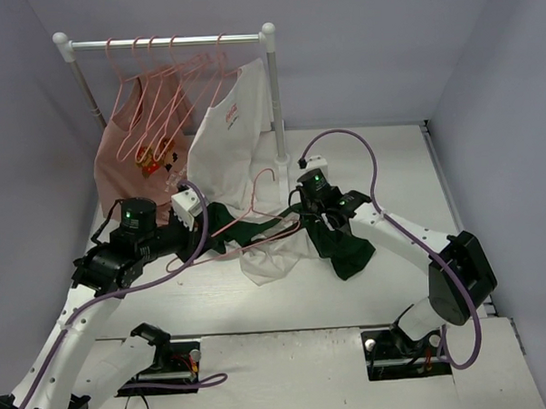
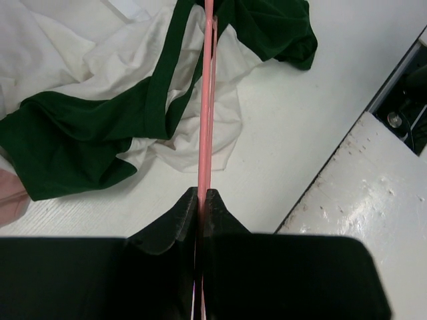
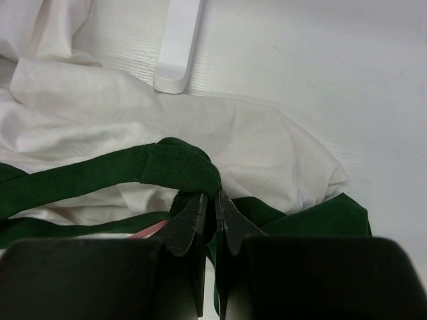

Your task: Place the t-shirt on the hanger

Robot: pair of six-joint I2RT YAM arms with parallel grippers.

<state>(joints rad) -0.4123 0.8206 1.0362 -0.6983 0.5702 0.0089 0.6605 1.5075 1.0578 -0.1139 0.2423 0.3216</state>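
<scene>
The t-shirt [image 1: 273, 252], white with dark green sleeves, lies crumpled on the table between the two arms. One green sleeve [image 1: 349, 252] spreads to the right. The pink hanger [image 1: 253, 216] lies tilted over the shirt with its hook toward the rack. My left gripper [image 1: 204, 227] is shut on the hanger's wire [image 2: 207, 100], which runs straight out from my fingertips [image 2: 202, 193] over the t-shirt [image 2: 100, 133]. My right gripper [image 3: 212, 195] is shut on the shirt's ribbed green collar [image 3: 175, 167]. A short piece of the pink hanger [image 3: 148, 229] shows just left of its fingers.
A white clothes rack [image 1: 166, 42] stands at the back with several pink hangers [image 1: 159, 92], a salmon-pink shirt [image 1: 126, 157] and a white shirt [image 1: 229, 143] with a red print. Its post foot [image 3: 179, 47] lies close behind the t-shirt. The arms' mounting board [image 2: 373, 200] borders the near side.
</scene>
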